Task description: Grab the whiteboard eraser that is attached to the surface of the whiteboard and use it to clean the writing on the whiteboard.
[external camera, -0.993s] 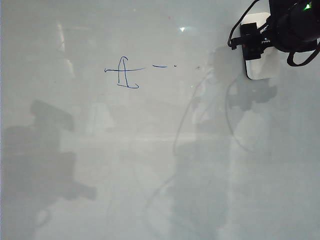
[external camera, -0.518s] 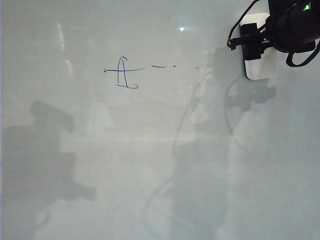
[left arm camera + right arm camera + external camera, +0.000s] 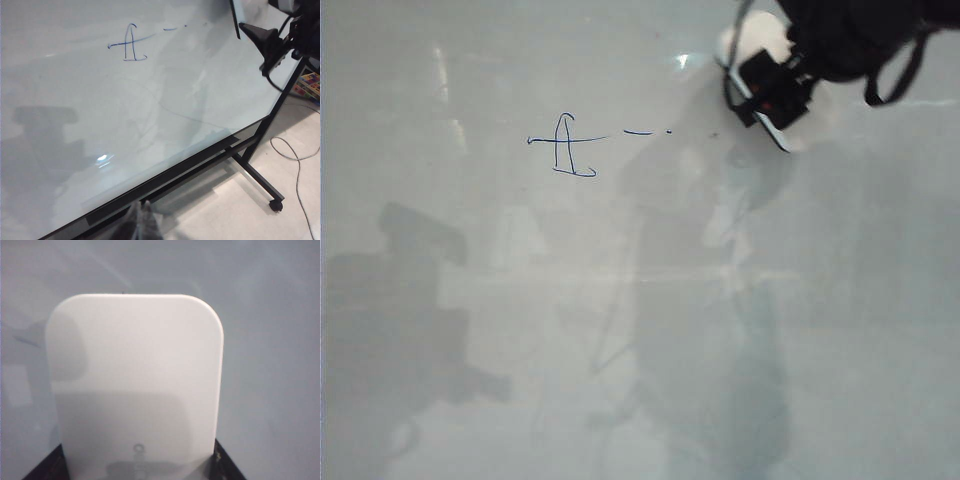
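The right hand (image 3: 772, 95) grips the whiteboard eraser (image 3: 752, 42), its jaws closed on the eraser's two sides, up and to the right of the writing (image 3: 567, 143) on the whiteboard (image 3: 620, 330). In the right wrist view the eraser (image 3: 137, 385) fills the lower middle of the frame, with a faint grey mark near the hand's end that is too blurred to read. The writing is a blue A-like scribble crossed by a horizontal line, with short dashes to its right. The left hand (image 3: 142, 222) hangs below the whiteboard's lower edge; its jaws are shut on nothing.
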